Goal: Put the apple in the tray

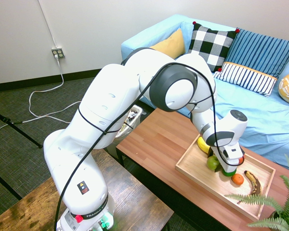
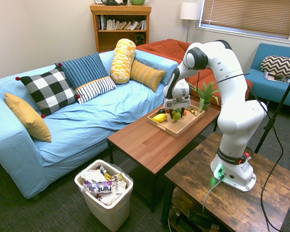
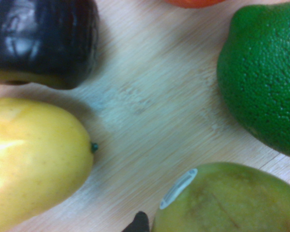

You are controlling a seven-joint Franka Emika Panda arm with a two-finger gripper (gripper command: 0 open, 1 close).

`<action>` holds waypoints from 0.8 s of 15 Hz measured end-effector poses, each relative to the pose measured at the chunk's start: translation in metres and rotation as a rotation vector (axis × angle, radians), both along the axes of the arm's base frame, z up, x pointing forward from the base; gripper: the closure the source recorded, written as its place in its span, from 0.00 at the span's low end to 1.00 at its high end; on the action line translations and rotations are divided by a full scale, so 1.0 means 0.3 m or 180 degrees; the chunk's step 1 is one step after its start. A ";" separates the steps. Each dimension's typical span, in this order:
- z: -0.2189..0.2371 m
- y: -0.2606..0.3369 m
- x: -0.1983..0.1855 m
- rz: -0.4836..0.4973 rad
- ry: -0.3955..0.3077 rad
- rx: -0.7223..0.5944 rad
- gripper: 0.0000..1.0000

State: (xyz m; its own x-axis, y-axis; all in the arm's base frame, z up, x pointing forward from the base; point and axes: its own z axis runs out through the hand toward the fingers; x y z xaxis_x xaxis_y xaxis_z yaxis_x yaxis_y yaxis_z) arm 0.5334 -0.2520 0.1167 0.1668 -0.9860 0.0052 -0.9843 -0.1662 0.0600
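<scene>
Gripping the apple (image 1: 213,163), the claw (image 1: 216,162) sits closed low inside the tray (image 1: 192,166).

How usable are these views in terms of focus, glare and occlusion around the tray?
Wrist view: slightly soft, with a bright glare patch on the yellow fruit. First exterior view: sharp and evenly lit, but the arm hides part of the tray. Second exterior view: sharp, though the apple is tiny.

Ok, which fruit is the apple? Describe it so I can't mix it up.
Find the wooden tray on the coffee table by the blue sofa. The apple sits low over the tray's middle, right at the gripper. It is pale yellow-green, lighter than the dark green fruit beside it, rounder than the long yellow one.
</scene>
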 end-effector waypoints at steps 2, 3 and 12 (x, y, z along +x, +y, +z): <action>-0.033 0.002 -0.004 0.0009 0.0031 0.0007 1.00; -0.045 0.004 -0.006 0.0013 0.0042 0.0012 1.00; -0.048 0.018 -0.001 0.0105 0.0031 0.0035 0.00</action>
State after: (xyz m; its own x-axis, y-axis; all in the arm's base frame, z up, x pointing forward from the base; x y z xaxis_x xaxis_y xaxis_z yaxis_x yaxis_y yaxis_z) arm 0.5331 -0.2466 0.1023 0.1992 -0.9799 -0.0074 -0.9776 -0.1993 0.0676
